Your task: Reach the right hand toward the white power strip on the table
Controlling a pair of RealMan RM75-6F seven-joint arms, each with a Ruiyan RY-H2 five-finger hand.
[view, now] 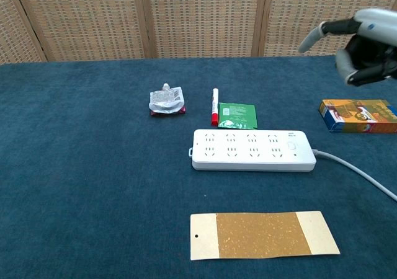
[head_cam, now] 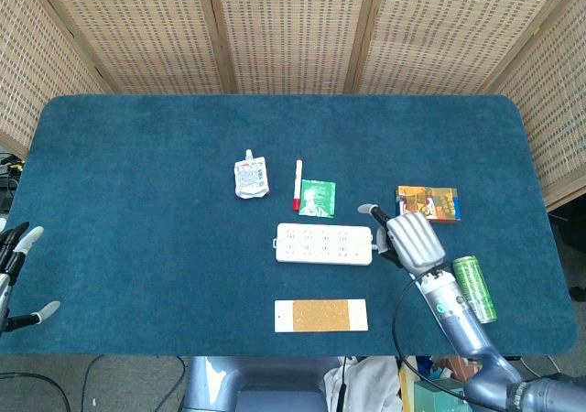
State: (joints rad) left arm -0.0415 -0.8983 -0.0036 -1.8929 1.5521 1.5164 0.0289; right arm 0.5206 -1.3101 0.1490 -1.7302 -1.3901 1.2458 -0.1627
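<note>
table [head_cam: 137, 137]: blue felt top, wicker screens behind.
power strip [view: 253, 150]: white, flat, centre-right of table, long axis across the robot's front. Switch end + cable [view: 353, 169] point to robot's right. Nothing touching it.
card [view: 265, 234]: tan/white strip, nearer the robot than the power strip, apart from it.
box [view: 358, 116]: orange carton, right of strip, apart.
can [head_cam: 474, 289]: green, lying near right edge, head view only.
packet [view: 237, 115]: green, just behind strip.
pouch [view: 167, 101]: crumpled, further left of pen.
pen [view: 214, 115]: red/white, just left of packet.
right hand [view: 360, 43]: raised above table, off to the right of the strip's switch end. Holds nothing; one finger stuck out toward the left, rest curled under. Head view puts it [head_cam: 407, 238] just beside the strip's right end, but chest view shows it's high, so no contact.
left hand [head_cam: 16, 275]: far left edge, fingers spread, empty, idle.
step in hand (judgement): reach finished; hand is lifting away, near in plan, not in height.
how to do it well: keep drawing hand up + away from strip's right end; keep clear of box + cable; stay high, so fingertip doesn't shove the strip sideways into the packet.
</note>
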